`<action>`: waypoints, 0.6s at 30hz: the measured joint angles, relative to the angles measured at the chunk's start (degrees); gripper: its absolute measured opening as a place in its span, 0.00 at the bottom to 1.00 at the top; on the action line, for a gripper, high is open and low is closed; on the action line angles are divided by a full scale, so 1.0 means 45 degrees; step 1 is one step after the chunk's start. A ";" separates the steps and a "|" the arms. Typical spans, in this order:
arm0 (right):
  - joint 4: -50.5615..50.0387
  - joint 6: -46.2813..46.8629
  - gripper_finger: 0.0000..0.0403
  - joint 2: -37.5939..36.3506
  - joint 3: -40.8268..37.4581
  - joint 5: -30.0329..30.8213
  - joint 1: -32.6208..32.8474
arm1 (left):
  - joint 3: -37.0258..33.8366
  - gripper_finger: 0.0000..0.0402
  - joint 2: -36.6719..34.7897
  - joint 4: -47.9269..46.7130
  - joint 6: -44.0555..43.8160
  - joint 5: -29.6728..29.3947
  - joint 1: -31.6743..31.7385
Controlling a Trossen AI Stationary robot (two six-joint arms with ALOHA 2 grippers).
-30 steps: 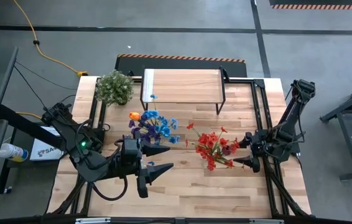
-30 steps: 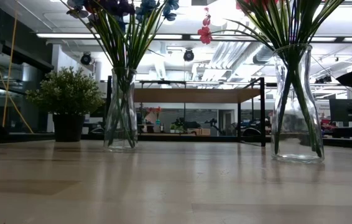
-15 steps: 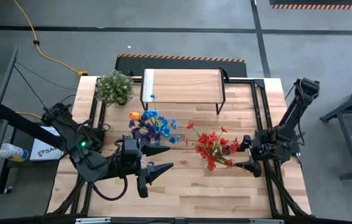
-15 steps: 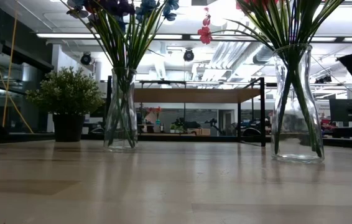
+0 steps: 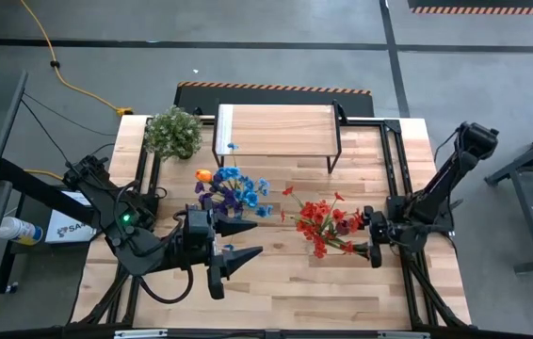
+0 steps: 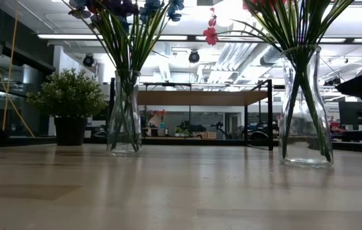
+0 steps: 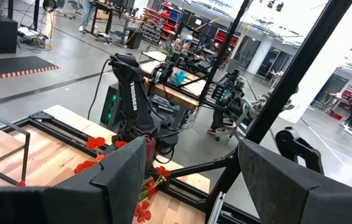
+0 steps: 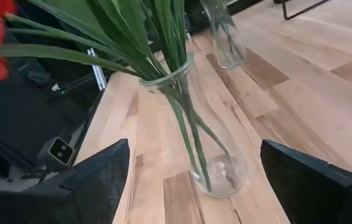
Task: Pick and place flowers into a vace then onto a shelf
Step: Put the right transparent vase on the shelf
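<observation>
Presently, the left gripper waits spread wide high above the middle of the table, holding nothing, just beside the vase of blue and purple flowers. The shelf stands at the far edge of the table, with no vase on it. To the right, the red flowers stand in a clear glass vase. The right gripper sits beside that vase with its fingers wide apart, gripping nothing. Risk: the vase is tall, narrow and top-heavy. An off-centre closure would likely tip it. Smooth glass may slip during the lift, and the blooms could catch on the shelf's black frame.
</observation>
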 joint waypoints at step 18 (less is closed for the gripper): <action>0.2515 -0.0170 0.87 0.1632 0.0000 -0.1921 -0.1405 | 0.0000 0.71 0.0000 -0.0010 0.0000 0.0007 -0.0003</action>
